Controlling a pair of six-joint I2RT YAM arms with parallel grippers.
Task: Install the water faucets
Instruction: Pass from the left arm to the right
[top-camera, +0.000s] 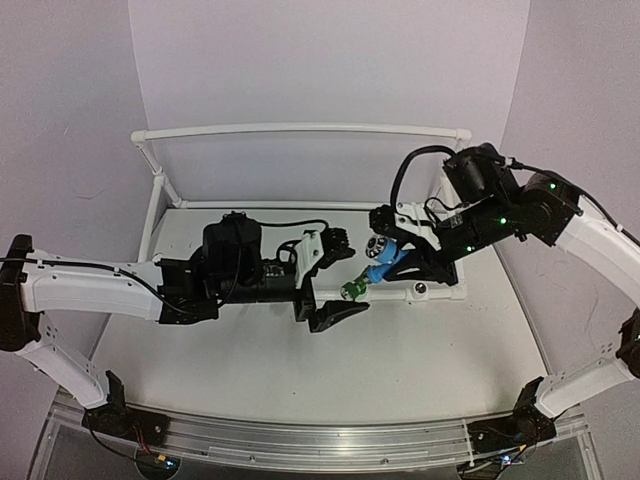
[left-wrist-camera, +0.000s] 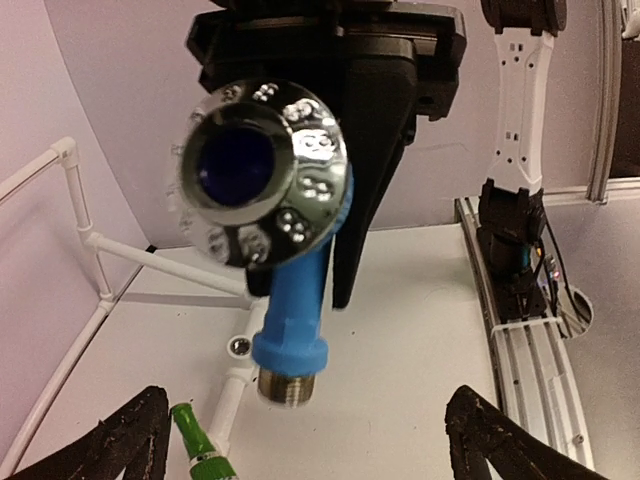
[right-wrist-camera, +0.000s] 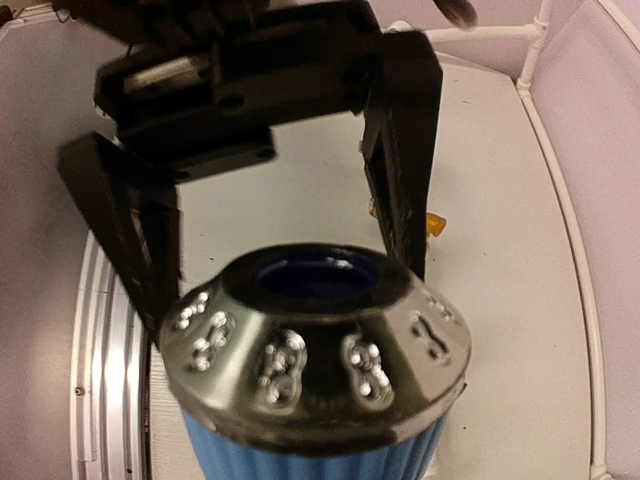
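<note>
A blue water faucet (left-wrist-camera: 298, 300) with a round chrome nozzle (left-wrist-camera: 262, 172) and a threaded metal end hangs above the table. My right gripper (top-camera: 388, 256) is shut on it, its black fingers (left-wrist-camera: 385, 150) clamping the blue body from behind. In the right wrist view the nozzle (right-wrist-camera: 312, 345) fills the lower frame. My left gripper (left-wrist-camera: 310, 445) is open, with the faucet just beyond its spread fingertips and touching neither. A green faucet (top-camera: 352, 290) sits partway along a low white pipe (left-wrist-camera: 236, 385). Part of a yellow faucet (right-wrist-camera: 435, 222) shows behind a finger of my right gripper.
The white PVC pipe frame (top-camera: 300, 130) runs along the back and left of the table. A white fitting with a round opening (left-wrist-camera: 238, 346) sits on the low pipe below the blue faucet. The aluminium rail (left-wrist-camera: 540, 350) carrying the arm bases lines the near edge.
</note>
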